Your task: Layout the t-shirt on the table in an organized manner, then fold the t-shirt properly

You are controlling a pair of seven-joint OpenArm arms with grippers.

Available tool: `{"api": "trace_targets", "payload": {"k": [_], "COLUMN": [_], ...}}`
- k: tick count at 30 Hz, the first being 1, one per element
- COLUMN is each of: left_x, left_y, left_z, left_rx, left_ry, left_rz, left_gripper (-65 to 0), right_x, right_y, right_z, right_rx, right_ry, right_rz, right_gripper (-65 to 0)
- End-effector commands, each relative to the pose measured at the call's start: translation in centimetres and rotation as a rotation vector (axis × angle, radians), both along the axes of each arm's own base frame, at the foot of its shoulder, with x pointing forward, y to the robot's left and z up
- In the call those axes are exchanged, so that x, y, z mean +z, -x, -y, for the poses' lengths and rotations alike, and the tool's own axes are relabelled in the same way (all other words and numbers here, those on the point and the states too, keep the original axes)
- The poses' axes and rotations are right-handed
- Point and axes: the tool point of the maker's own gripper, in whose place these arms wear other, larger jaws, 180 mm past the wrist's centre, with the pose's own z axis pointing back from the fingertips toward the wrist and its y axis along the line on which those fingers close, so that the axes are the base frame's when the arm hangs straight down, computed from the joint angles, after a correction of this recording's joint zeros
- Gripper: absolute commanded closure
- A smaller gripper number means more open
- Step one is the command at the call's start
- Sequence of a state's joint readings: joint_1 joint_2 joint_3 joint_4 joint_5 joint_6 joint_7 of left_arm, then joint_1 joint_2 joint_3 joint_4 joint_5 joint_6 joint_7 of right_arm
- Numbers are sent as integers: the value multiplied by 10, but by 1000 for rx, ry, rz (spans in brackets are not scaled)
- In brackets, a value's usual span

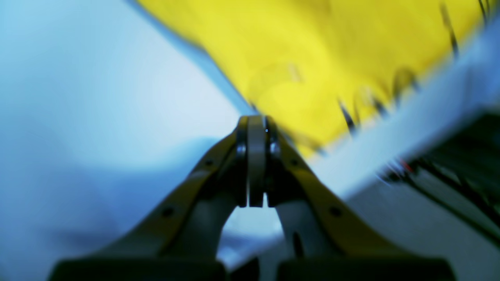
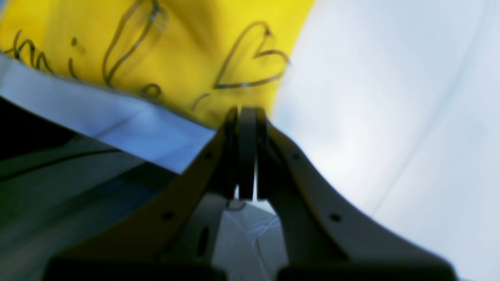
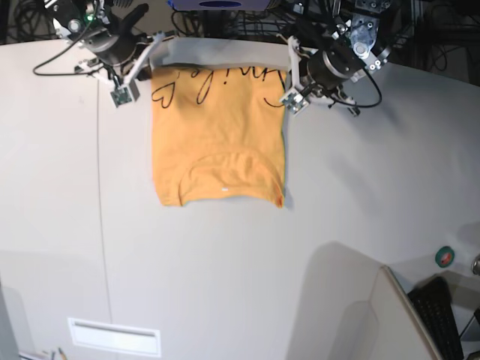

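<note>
Orange-yellow cotton t-shirt [image 3: 217, 139], folded into a rectangle, long axis vertical at upper centre of white table [image 3: 225, 255]; my clenched, empty left claw [image 3: 289, 101] and right claw [image 3: 124, 94] flank its top corners.

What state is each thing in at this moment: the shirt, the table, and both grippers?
t-shirt: lying flat on the table, sleeves folded in, lettering and heart at the far edge by the grippers.
table: bare around the shirt, thin dark seam down one side.
left gripper: fingers shut, at a corner of the shirt; whether cloth is pinched is unclear.
right gripper: fingers shut, at the corner by the heart; grip unclear.
</note>
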State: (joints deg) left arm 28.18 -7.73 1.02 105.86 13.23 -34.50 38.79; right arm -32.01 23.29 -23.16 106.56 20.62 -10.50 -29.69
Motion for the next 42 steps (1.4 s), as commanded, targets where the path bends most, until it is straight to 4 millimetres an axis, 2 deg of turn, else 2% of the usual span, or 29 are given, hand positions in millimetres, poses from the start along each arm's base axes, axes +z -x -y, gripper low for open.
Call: {"api": "trace_targets", "payload": {"k": [1,4,6,9,12,14,17,20,25,27,29,32,34,37,39,40,41,42], "left_x": [5,4,7,8,2,-7,-31,-52,-84,-104,-125,-153,-170,-190,-192,-192,-191,-190], "left_y": [6,41,66,102,139,158,189,199,216,225,232,240,245,257,260,256,236,232], "left_z": [-8,-19,-21,-23,-26,-29,-43,-50,-47,-56,-62,-85,-102,-106,-108,-100,-96,-95], "left_rx": [-3,-3,-17,-21,-20,-10,25,65,169,219,310,465,557,683,754,777,779,780], "left_ry": [-11,3,38,72,69,62,38,44,123,123,115,42,8,28,61,93,133,145], "left_rz": [7,-60,-112,-197,-288,-346,-456,-501,-539,-582,-610,-583,-552,-530,-482,-442,-369,-343], "left_gripper": [0,0,0,0,0,0,0,0,0,0,0,0,0,0,0,0,0,0], "right_x": [6,7,2,0,-5,-19,-49,-73,-117,-141,-162,-178,-183,-188,-190,-192,-193,-194], "right_y": [10,44,74,124,164,185,213,232,243,248,264,278,272,247,233,226,221,216], "right_z": [5,25,35,36,37,38,37,32,50,55,57,77,86,93,89,88,85,84], "right_rx": [-2,-26,-40,-36,-27,-8,49,138,265,323,379,365,299,205,178,163,150,135], "right_ry": [-3,30,52,54,64,81,110,138,246,258,210,121,63,29,15,16,16,20], "right_rz": [-3,-65,-134,-245,-342,-403,-498,-561,-630,-649,-706,-796,-777,-668,-606,-580,-562,-547], "right_gripper": [0,0,0,0,0,0,0,0,0,0,0,0,0,0,0,0,0,0]}}
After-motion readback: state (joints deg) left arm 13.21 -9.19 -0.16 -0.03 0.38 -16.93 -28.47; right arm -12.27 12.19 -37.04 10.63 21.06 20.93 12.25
